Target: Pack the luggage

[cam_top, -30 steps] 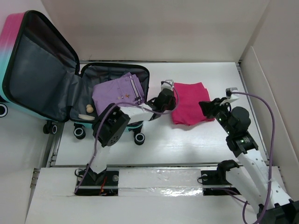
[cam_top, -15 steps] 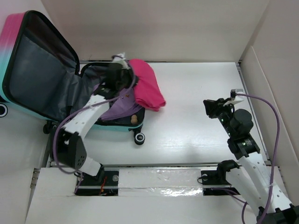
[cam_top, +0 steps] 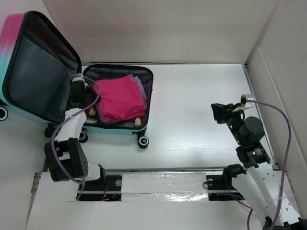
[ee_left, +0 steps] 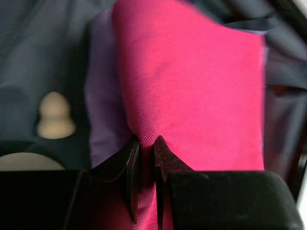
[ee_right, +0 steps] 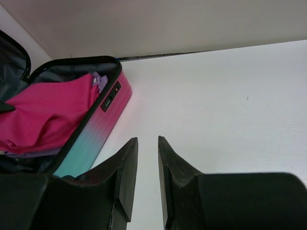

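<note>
Heads up, nothing readable here: the little black lock panel (ee_right: 109,99) on the shell was too small to make anything out.

Your left claw (ee_left: 144,143) was clenched on a fold of the pink garment (cam_top: 117,98), with its 2 fingers nearly together and just the fabric pinched between them. That garment lay in the lower half of the luggage (cam_top: 41,76), on top of a purple garment (cam_top: 139,81) that peeked out along the far edge. A small beige knob-shaped piece (ee_left: 55,115) sat on the dark lining just beside the purple cloth.

Your right claw (ee_right: 146,143) was released, with a narrow gap between the fingers and nothing in it. It hung above the bare white desk (cam_top: 201,96), well apart from the luggage.

On pose, your left arm was folded, with its elbow low near its base. The forearm ran up along the left side of the case, the wrist sat by the hinge and the claw pointed right into the clothes. Your right arm stood raised on the right side, with its claw aimed left toward the case.

The luggage sat open at the far left of the desk. Its lid was propped up and leaning left, the base lay flat, and 1 wheel (cam_top: 143,142) showed at the near right corner.
</note>
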Controlling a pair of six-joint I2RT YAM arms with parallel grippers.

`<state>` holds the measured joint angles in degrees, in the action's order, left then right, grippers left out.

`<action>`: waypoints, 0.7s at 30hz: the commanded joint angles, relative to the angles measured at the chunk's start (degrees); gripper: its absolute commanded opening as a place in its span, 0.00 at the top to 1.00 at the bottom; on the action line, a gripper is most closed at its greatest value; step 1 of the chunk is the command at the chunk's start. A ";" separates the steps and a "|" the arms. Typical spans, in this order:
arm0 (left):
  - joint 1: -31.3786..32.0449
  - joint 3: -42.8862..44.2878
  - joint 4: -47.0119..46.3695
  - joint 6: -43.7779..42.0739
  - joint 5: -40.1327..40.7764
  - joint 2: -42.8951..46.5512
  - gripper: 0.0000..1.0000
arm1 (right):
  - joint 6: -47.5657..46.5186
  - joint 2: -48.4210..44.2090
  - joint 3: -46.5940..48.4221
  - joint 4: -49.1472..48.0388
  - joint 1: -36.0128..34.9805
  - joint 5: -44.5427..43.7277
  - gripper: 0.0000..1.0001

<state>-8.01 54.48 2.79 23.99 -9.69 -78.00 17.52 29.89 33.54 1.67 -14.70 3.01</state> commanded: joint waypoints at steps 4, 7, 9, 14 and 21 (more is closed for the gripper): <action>-1.04 11.86 -5.16 -4.82 4.07 -6.88 1.00 | -1.26 -0.01 -0.14 0.09 -0.42 0.95 0.71; -1.04 13.90 -3.84 -6.93 8.98 -9.79 1.00 | -1.35 -0.27 -0.23 0.00 -0.42 1.04 0.71; -1.57 14.42 -2.44 -8.16 11.95 -10.94 0.91 | -1.43 -0.27 -0.32 -0.18 -0.42 1.30 0.71; -1.57 11.62 -1.91 -8.52 17.07 -8.23 0.30 | -1.52 1.31 -0.41 -0.97 -0.42 4.54 0.70; -1.57 7.84 0.89 -4.22 23.29 6.87 0.40 | -2.66 3.07 -0.14 -1.06 -0.42 9.91 1.00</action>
<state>-9.41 63.02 4.54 18.04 8.34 -79.96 16.10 32.93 33.15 2.59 -14.70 9.10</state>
